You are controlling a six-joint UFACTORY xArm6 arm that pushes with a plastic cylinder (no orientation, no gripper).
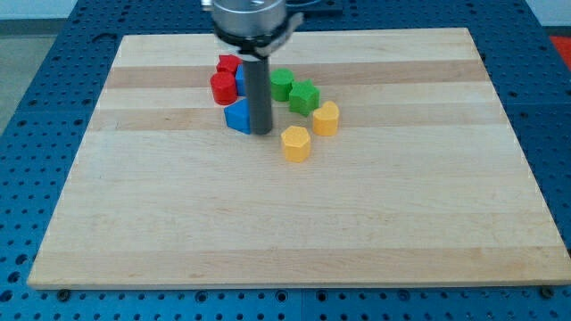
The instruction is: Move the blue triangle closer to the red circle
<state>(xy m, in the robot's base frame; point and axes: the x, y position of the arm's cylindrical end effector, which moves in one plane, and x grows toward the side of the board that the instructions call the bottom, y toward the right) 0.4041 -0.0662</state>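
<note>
The blue triangle [237, 117] lies on the wooden board just below the red circle [223, 88], close to it or touching. My tip [261, 132] stands right against the triangle's right side. A second red block [230, 65] sits above the red circle, and another blue block [241, 78] shows partly behind the rod, to the right of the red circle.
Two green blocks [282, 85] [303, 96] lie right of the rod. Two yellow blocks [326, 118] [295, 143] lie lower right of them. The board's [285, 223] edges border a blue perforated table.
</note>
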